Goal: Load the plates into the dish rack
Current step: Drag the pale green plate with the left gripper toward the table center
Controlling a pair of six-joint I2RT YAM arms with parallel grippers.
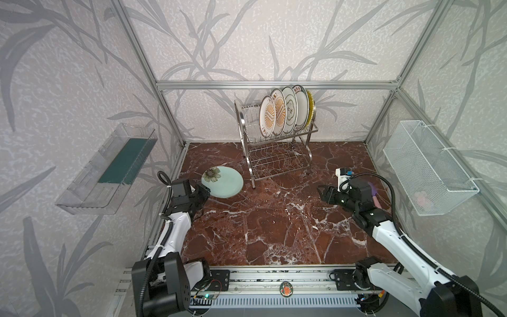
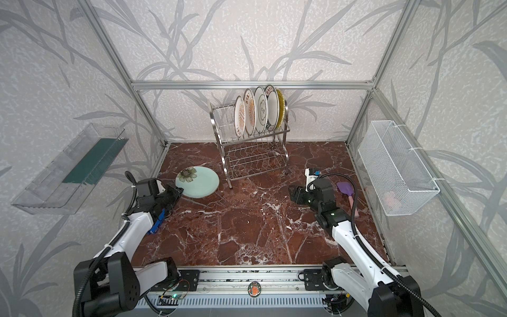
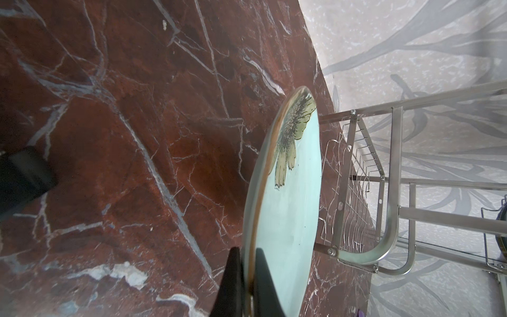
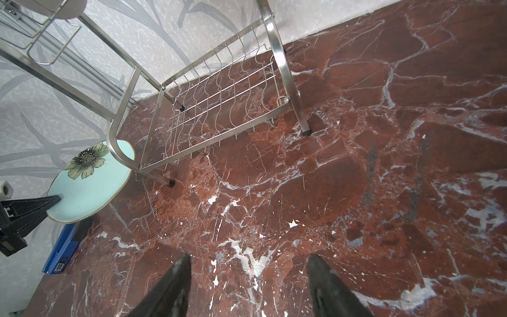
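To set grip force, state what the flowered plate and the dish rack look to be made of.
The flowered plate is probably glazed ceramic: pale celadon, smooth and softly glossy, with a thin brown rim edge. The dish rack appears to be polished stainless steel: bright silvery tubes and thin wire with mirror-like reflections.

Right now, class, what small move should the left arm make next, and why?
Probably raise the celadon flower plate, tipping it upright: the left gripper is shut on its rim, and the dish rack has free prongs beside five racked plates.

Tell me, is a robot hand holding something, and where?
The left gripper pinches the flower plate by its rim; the right gripper is open, empty.
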